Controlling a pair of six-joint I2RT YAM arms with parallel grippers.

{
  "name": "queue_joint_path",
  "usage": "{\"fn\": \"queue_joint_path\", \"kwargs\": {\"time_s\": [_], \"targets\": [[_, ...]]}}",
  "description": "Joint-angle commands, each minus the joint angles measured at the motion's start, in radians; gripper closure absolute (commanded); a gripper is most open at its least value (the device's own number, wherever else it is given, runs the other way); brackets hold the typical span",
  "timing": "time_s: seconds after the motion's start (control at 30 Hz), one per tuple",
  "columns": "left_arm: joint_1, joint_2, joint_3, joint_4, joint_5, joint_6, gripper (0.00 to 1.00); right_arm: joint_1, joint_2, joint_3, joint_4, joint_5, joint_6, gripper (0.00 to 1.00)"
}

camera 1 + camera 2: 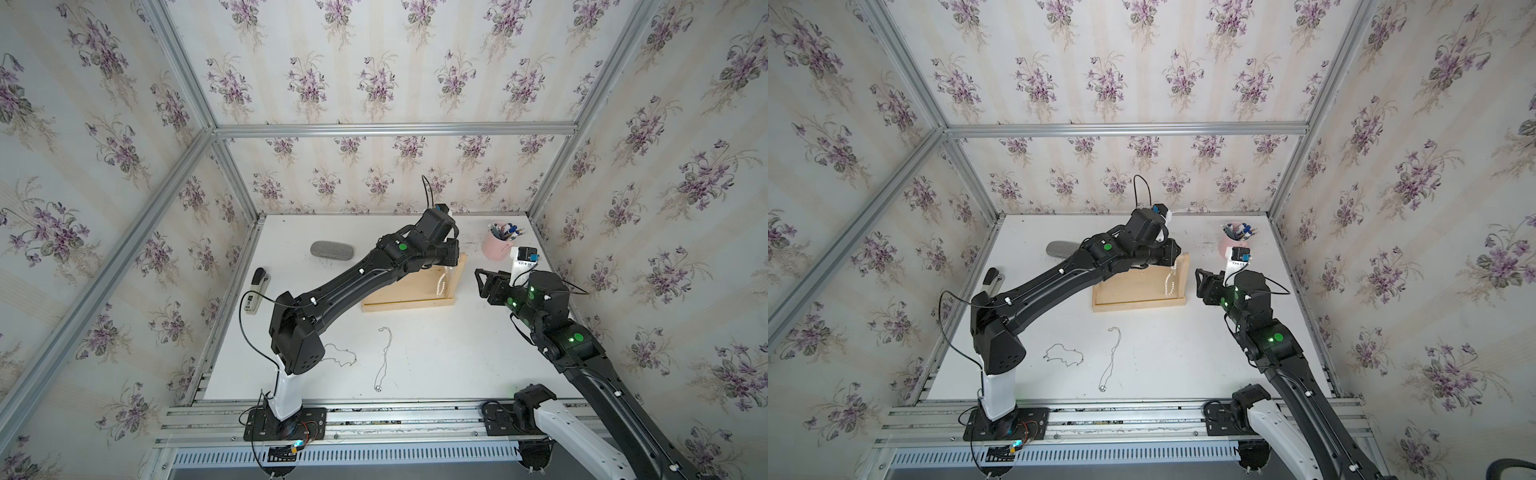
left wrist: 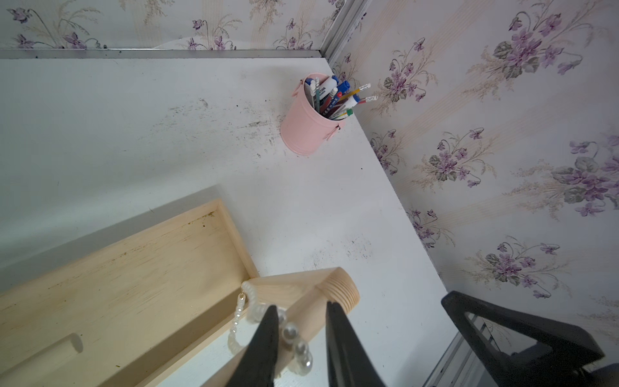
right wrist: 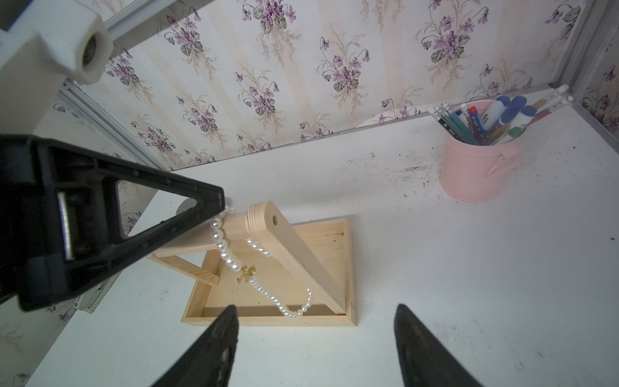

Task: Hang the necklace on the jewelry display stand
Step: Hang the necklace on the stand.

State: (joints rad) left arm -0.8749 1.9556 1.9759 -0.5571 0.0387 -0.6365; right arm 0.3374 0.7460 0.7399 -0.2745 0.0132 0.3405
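Left wrist view: pearl necklace (image 2: 290,332) draped over rail (image 3: 238,225) of stand (image 2: 117,284), right end, loop hanging free. Left hand (image 2: 301,306) parted astride rail, likely letting go. Right hand (image 3: 316,310) open, empty, beside stand.

The left arm (image 1: 345,286), made of black jointed segments on a white lower column, rises from the near edge and stretches far forward and to its right. Its elbow is bent and its wrist (image 1: 436,232) is tipped downward. The left gripper (image 2: 301,305), a black parallel pair of tapered jaws, points down with its jaws parted by a narrow gap. The right arm (image 1: 582,345), also black on a white column, leans forward and inward. The right gripper (image 3: 315,306), black like the other, faces the left arm's wrist. Its jaws are spread wide and hold nothing. The two grippers are near each other but apart.
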Motion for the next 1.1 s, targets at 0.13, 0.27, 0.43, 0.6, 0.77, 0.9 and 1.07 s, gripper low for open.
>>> {"fn": "queue_joint_path", "kwargs": {"time_s": [0.13, 0.27, 0.43, 0.6, 0.77, 0.9, 1.07], "targets": [[-0.010, -0.007, 0.024, -0.008, -0.013, 0.022, 0.65, 0.000, -0.002, -0.001, 0.000, -0.013, -0.008, 0.28], [-0.015, -0.020, 0.025, -0.009, -0.015, 0.032, 0.65, 0.000, 0.002, 0.000, 0.003, -0.025, -0.007, 0.27], [-0.015, -0.039, 0.025, -0.018, -0.028, 0.053, 0.65, 0.000, 0.020, 0.010, 0.004, -0.065, -0.012, 0.28], [-0.015, -0.069, 0.024, -0.040, -0.055, 0.096, 0.65, 0.000, 0.027, 0.029, 0.002, -0.099, -0.029, 0.28], [-0.014, -0.133, 0.012, -0.078, -0.102, 0.181, 0.64, 0.000, 0.034, 0.049, -0.005, -0.144, -0.035, 0.28], [-0.014, -0.261, -0.079, -0.123, -0.224, 0.266, 0.59, 0.002, 0.039, 0.059, -0.011, -0.200, -0.041, 0.34], [-0.007, -0.501, -0.312, -0.199, -0.422, 0.311, 0.55, 0.136, 0.068, 0.104, -0.035, -0.131, -0.066, 0.41]]}}
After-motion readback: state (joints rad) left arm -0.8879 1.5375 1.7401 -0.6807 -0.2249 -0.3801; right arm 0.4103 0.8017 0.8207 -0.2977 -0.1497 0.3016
